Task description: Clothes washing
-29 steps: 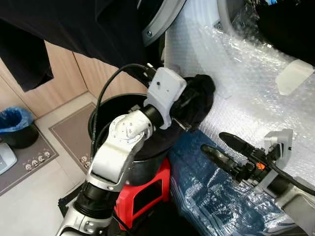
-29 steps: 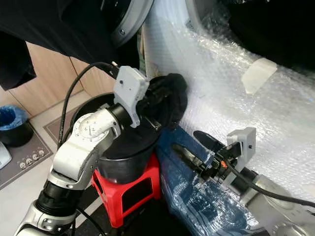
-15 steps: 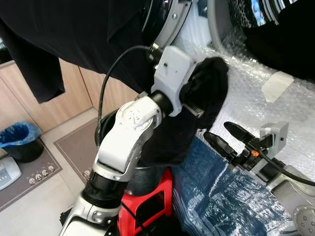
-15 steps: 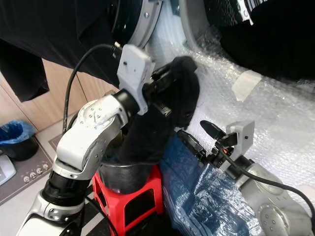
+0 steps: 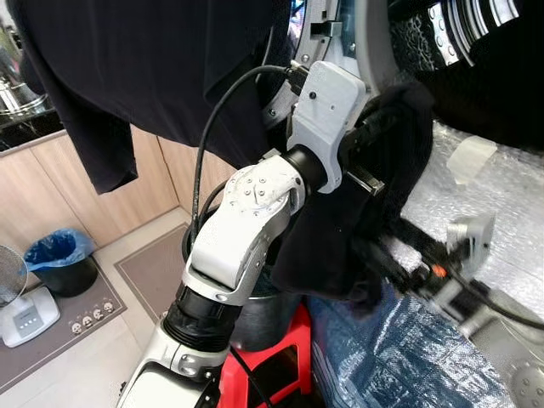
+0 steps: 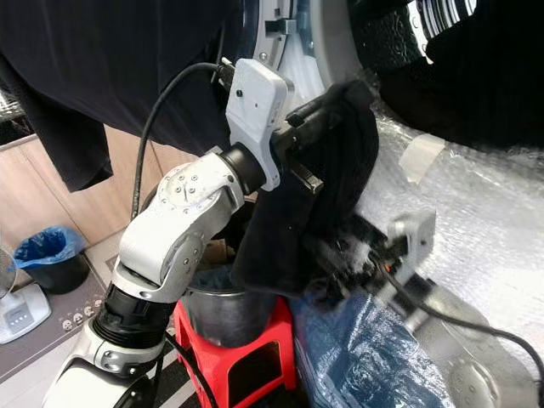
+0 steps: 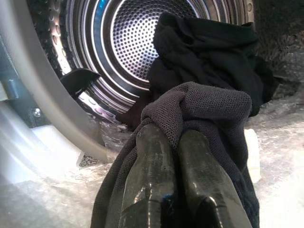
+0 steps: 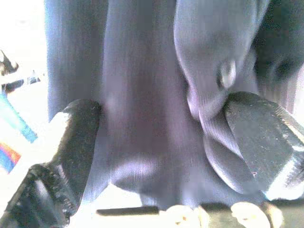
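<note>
At far lower left of the head view, a blue-lined waste bin [image 5: 56,259] on the floor, with a white device [image 5: 24,316] beside it showing a row of small buttons; no readable lettering anywhere. Across the upper left, a large dark hanging cloth [image 5: 144,76] in front of pale wooden cabinets [image 5: 34,195].

In the centre, the left gripper [image 6: 308,127] raised high, fingers pressed together and clamped on a black garment [image 5: 357,229]. Garment's long axis close to vertical: bunched top pinched at the fingers in the upper centre, the rest draping straight down to the middle of the frame, lower hem loose. From the left wrist camera, the two black fingers [image 7: 147,190] side by side with mesh fabric folded over their tips, aimed at the washer drum [image 7: 137,42].

Below the arm, a dark bucket [image 6: 223,310] on a red stool [image 6: 255,357]; contents hidden behind the garment.

Lower right, the right gripper [image 8: 161,156] blurred, fingers spread apart on either side of the hanging fabric. Beneath it, a blue plastic-wrapped bundle [image 5: 399,357].

Upper right, the open washing machine [image 5: 442,34] wrapped in bubble wrap [image 5: 493,195], more dark clothing [image 7: 209,52] lying in the perforated steel drum's mouth.
</note>
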Robot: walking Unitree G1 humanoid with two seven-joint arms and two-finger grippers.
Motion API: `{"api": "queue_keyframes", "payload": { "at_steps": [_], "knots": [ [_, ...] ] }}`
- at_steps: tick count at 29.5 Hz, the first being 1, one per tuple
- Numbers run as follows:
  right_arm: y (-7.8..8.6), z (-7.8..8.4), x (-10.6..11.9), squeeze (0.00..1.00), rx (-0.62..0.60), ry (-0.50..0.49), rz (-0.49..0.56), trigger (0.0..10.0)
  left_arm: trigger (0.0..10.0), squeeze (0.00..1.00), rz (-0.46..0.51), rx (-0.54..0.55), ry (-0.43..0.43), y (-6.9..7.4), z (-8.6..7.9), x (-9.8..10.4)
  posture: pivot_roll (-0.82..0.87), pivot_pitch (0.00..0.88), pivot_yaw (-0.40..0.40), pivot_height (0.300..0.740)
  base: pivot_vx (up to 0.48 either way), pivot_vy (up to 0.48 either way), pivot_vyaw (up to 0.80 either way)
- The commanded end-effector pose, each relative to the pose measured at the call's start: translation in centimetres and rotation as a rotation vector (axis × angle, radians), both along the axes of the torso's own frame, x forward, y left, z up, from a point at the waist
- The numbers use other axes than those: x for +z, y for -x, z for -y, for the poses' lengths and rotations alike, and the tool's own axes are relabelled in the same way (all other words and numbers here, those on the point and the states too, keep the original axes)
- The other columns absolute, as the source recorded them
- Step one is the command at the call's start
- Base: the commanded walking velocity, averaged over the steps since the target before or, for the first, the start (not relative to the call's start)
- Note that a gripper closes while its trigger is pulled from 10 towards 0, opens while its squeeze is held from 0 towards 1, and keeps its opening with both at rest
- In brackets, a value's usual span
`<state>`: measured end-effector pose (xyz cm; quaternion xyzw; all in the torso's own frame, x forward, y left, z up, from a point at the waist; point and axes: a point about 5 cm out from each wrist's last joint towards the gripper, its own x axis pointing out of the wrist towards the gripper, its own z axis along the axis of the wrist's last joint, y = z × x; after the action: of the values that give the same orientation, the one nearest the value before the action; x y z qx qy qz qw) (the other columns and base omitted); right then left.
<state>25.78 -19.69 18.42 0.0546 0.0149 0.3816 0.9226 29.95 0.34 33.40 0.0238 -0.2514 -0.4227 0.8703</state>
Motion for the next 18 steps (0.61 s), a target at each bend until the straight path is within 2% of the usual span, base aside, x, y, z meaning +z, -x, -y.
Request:
{"api": "queue_keyframes", "payload": {
  "at_steps": [1,3,9,13,15,18],
  "knots": [
    [0.3,1.3,0.2,0.0,-0.031,0.05,0.015,10.0,10.0,0.0,0.048,-0.06,0.005,0.6,0.3,1.1,-0.15,0.047,0.068,0.74,0.0,0.0,0.0],
    [0.3,3.0,0.2,0.0,-0.085,0.085,0.014,10.0,10.0,0.0,0.042,-0.091,-0.009,0.7,0.4,1.0,-0.15,0.049,0.075,0.74,0.0,0.0,0.0],
    [0.4,5.2,1.0,0.0,-0.167,0.126,0.043,10.0,10.0,0.0,0.039,-0.146,-0.083,1.2,1.2,0.0,-0.16,0.055,0.097,0.74,0.0,0.0,0.0],
    [1.1,5.2,1.6,0.0,-0.141,0.13,0.044,10.0,10.0,0.0,0.024,-0.165,-0.124,1.2,1.3,-0.8,-0.17,0.06,0.105,0.74,0.0,0.0,0.0],
    [2.1,5.2,1.4,0.0,-0.089,0.15,0.015,10.0,10.0,0.0,0.024,-0.177,-0.146,1.2,1.3,-1.1,-0.19,0.062,0.113,0.74,0.0,0.0,0.0],
    [3.7,5.9,0.8,0.0,-0.04,0.176,-0.051,10.0,10.0,0.0,0.026,-0.19,-0.171,1.1,1.2,-1.4,-0.2,0.059,0.121,0.74,0.0,0.0,0.0]
  ]
}}
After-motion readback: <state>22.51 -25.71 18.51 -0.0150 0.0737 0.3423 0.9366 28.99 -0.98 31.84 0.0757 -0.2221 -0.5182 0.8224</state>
